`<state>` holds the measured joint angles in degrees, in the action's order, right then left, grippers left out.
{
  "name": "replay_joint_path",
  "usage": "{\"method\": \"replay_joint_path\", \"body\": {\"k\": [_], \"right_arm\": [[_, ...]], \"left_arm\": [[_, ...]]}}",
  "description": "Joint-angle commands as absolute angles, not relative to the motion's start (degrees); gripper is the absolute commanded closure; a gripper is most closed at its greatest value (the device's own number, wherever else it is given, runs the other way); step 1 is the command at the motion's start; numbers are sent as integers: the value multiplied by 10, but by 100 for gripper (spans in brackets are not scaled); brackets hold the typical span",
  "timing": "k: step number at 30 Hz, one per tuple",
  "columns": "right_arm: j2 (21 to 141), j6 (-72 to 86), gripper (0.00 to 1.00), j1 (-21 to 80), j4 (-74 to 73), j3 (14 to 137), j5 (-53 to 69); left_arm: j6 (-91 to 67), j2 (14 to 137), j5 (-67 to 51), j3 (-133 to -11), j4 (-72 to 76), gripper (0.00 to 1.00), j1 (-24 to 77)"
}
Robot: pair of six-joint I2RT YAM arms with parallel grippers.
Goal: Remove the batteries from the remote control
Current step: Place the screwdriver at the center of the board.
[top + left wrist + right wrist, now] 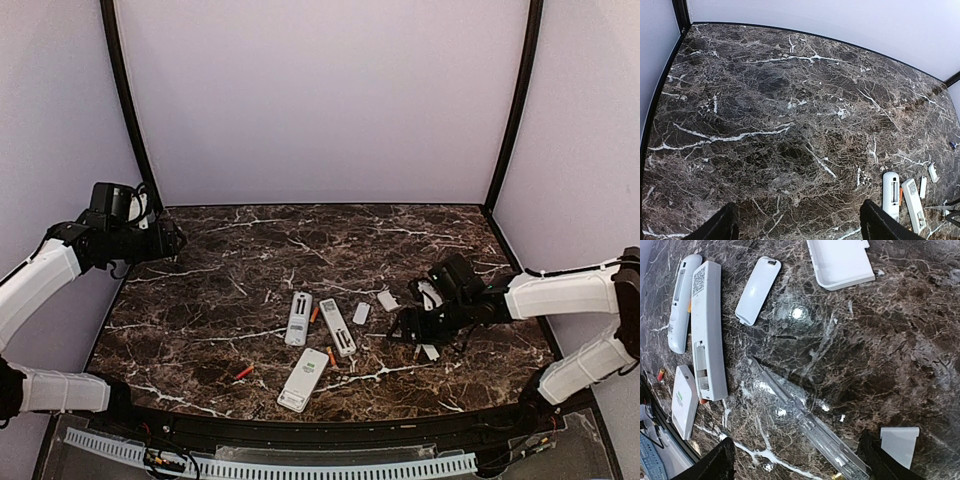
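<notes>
Probably poised for a reach into a remote, so treating the step in hand as picking out whatever sits in an open bay. Best to bring the right gripper [796, 440] in low toward the long remote [707, 325], line up with the uncovered bay at its near end, keep the jaws parted until straddling the contents, then pinch across the slim body and lift straight up without shoving the remote sideways. Worth steering clear of the slim cover [757, 290], the broad cover [840, 262], the small white plate [900, 442] and the clear strip [800, 412] lying on the marble just under the gripper. Cannot tell about that bay's contents: pale and bare-looking in the right wrist view, too small from above. Counting three out loose on the table [220, 270]: left battery [243, 372] well left of the labelled remote [303, 379], wedged battery [315, 314] between the rounded remote [298, 318] and the long one, near battery [331, 356] just beside the long remote's near end. Reading the right gripper as spread wide, pinching nothing, low over bare marble right of the remotes; cannot tell about contact with the clear strip. Reading the left gripper [800, 204] as spread wide too, empty, held high over the far left of the table, well apart from everything.
</notes>
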<state>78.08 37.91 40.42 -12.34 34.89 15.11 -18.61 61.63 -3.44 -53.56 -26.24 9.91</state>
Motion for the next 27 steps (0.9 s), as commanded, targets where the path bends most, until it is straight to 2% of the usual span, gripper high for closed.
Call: {"method": "replay_joint_path", "body": {"k": [1, 8, 16, 22, 27], "right_arm": [[758, 329, 19, 428, -183, 382, 76], [774, 252, 17, 491, -272, 452, -38], [806, 215, 15, 503, -300, 495, -126], [773, 212, 11, 502, -277, 515, -127], [763, 221, 10, 453, -222, 491, -53]], "left_arm": [[-192, 601, -30, -525, -258, 17, 97], [-248, 589, -65, -519, -226, 16, 97], [-264, 592, -41, -505, -192, 16, 97], [-259, 577, -14, -496, -187, 15, 97], [-254, 576, -10, -476, -163, 12, 96]]}}
